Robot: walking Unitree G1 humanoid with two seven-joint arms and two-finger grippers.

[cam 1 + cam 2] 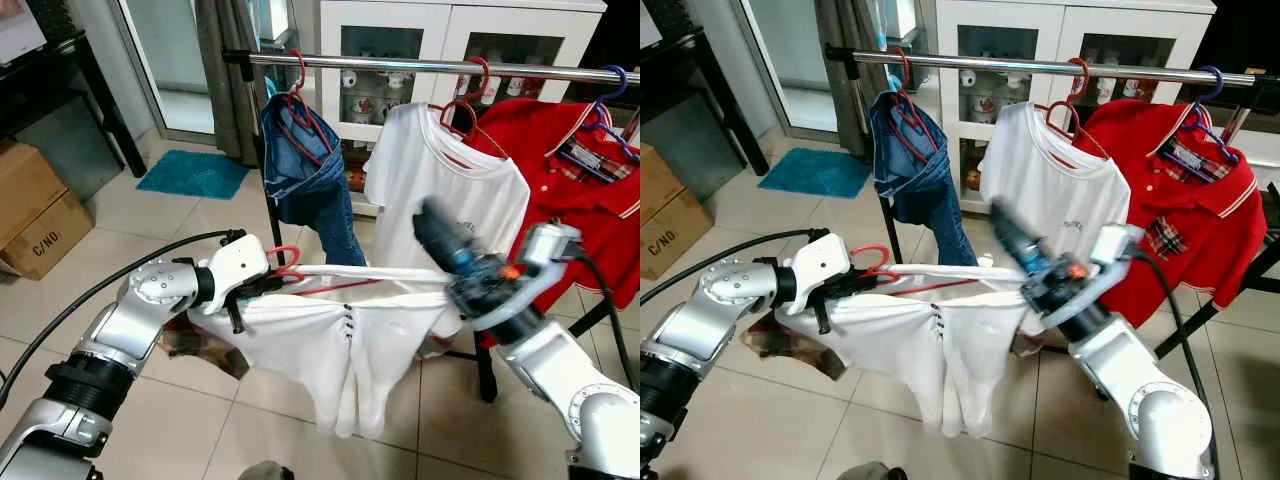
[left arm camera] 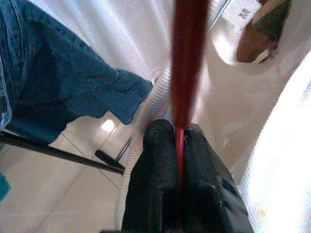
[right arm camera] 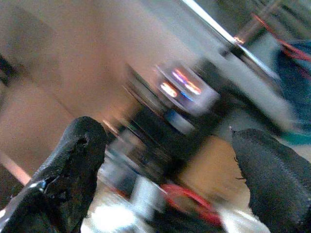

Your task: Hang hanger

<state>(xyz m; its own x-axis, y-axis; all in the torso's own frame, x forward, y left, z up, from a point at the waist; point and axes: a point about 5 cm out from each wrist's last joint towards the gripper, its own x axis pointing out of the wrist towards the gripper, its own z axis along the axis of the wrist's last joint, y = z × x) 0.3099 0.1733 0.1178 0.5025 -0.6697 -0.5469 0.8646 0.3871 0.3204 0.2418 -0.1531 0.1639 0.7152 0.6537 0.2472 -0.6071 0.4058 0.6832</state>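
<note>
My left gripper is shut on a red hanger that carries a white garment, held level below the steel clothes rail. In the left wrist view the two fingers pinch the hanger's red wire between them. My right gripper is blurred and raised by the garment's far end, in front of a hung white T-shirt. Its fingers stand wide apart in the right wrist view, with nothing between them.
On the rail hang blue jeans, a white T-shirt and a red polo shirt. A white cabinet stands behind. Cardboard boxes and a teal mat lie on the tiled floor at left.
</note>
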